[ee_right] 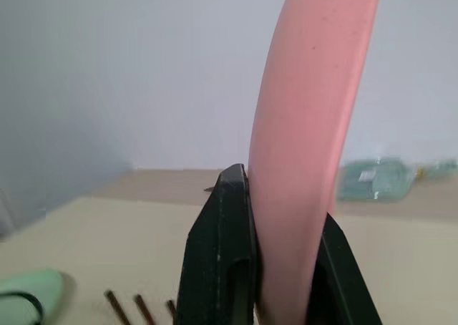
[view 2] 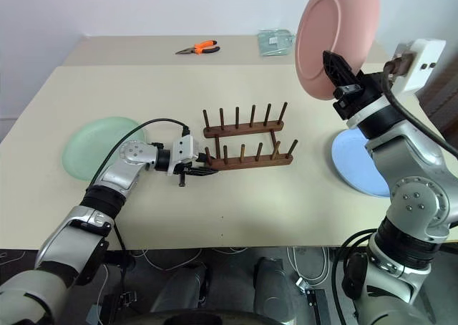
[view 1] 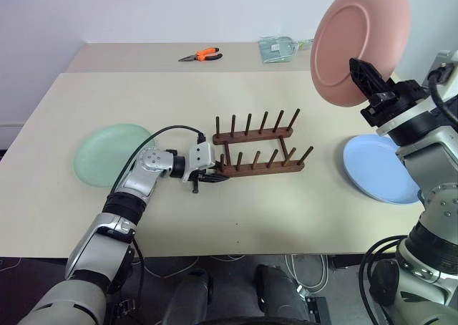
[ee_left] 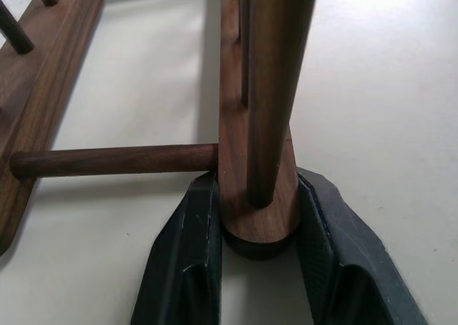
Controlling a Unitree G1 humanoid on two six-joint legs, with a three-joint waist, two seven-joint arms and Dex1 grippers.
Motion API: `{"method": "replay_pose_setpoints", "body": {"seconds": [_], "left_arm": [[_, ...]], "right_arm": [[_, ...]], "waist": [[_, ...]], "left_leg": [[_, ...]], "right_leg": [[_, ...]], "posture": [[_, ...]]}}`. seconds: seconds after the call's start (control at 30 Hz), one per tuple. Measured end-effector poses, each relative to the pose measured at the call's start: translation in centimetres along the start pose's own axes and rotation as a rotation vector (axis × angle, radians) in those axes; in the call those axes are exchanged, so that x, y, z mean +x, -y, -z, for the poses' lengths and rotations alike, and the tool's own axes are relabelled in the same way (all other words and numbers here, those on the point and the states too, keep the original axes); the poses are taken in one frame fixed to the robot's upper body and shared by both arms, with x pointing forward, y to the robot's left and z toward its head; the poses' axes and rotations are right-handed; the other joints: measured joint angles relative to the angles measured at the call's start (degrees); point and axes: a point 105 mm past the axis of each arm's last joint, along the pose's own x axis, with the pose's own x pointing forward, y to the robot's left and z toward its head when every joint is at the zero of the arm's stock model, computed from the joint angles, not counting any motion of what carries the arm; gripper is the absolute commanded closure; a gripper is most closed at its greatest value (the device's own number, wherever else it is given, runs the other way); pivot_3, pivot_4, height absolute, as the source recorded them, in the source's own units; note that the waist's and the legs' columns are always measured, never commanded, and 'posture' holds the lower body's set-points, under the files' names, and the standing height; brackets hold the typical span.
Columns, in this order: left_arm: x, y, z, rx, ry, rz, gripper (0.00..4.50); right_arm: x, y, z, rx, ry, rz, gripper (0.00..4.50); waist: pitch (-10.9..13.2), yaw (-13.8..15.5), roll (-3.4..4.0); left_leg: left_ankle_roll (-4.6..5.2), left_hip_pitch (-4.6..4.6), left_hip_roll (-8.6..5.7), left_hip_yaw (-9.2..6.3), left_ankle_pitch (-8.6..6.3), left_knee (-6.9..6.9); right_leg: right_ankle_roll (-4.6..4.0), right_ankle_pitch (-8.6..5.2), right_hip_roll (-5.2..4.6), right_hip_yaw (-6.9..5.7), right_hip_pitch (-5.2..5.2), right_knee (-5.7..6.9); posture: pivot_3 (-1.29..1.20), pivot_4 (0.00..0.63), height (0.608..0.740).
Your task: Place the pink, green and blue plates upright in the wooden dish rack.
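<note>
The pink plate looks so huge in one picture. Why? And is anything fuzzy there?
In the right wrist view the camera sits right behind the right claw, so the pink plate it pinches looms large, edge-on; the clear packet far behind is soft. In the left eye view the same plate looks ordinary. In the left wrist view the rack casts soft shadows on the table.

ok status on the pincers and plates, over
Right pincer shut on pink plate, held upright, high. Left pincer opening around rack rail end. Green plate, blue plate flat on table. Rack slots free.
</note>
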Motion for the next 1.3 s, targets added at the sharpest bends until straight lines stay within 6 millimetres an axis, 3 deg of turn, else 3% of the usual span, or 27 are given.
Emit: {"method": "replay_pose_setpoints", "body": {"seconds": [0.03,0.17,0.3,0.47,0.83,1.3], "left_arm": [[0.0,-0.1,0.0,0.000,-0.001,-0.008,1.29],[-0.2,-0.8,0.2,-0.031,0.000,-0.067,1.29],[-1.0,-1.8,0.3,-0.106,0.013,-0.132,1.29],[-3.4,-2.9,-2.5,-0.147,0.122,-0.198,1.29],[-6.1,1.5,-6.6,-0.256,0.245,-0.075,1.29],[-4.3,3.6,-7.8,-0.283,0.288,-0.003,1.29]], "right_arm": [[0.0,-0.1,0.1,0.024,-0.004,0.009,4.50],[-0.2,-1.7,0.0,0.071,-0.013,0.016,4.50],[-0.6,-2.9,1.5,0.103,-0.079,0.024,4.50],[-1.0,-3.2,3.7,0.112,-0.166,0.071,4.50],[-1.3,-2.7,4.8,0.112,-0.190,0.141,4.50],[-1.3,-2.3,6.0,0.103,-0.223,0.231,4.50]], "waist": [[0.0,0.0,0.01],[0.0,-0.1,0.02],[0.0,-0.1,0.01],[0.0,-0.2,0.02],[0.0,-0.2,0.05],[0.0,-0.1,0.06]], "left_leg": [[0.00,0.00,0.00,0.00,0.00,0.00],[0.00,0.00,0.00,-0.01,0.00,0.00],[0.01,0.00,0.01,0.00,0.00,0.00],[0.01,-0.01,0.02,0.01,0.00,-0.01],[0.01,-0.01,0.07,0.02,0.00,-0.03],[0.01,-0.06,0.06,0.04,0.00,-0.04]], "right_leg": [[0.00,0.00,0.00,0.00,0.00,0.01],[0.00,0.00,0.00,-0.01,-0.02,0.04],[0.01,0.00,0.01,-0.01,-0.03,0.05],[0.01,-0.01,0.01,0.01,-0.06,0.08],[-0.05,-0.05,0.03,0.02,-0.05,0.02],[-0.19,-0.13,0.04,0.02,-0.05,-0.12]], "posture": [[0.00,0.150,0.740],[0.00,0.150,0.740],[0.00,0.150,0.740],[0.00,0.150,0.740],[0.00,0.150,0.740],[0.00,0.150,0.740]]}}
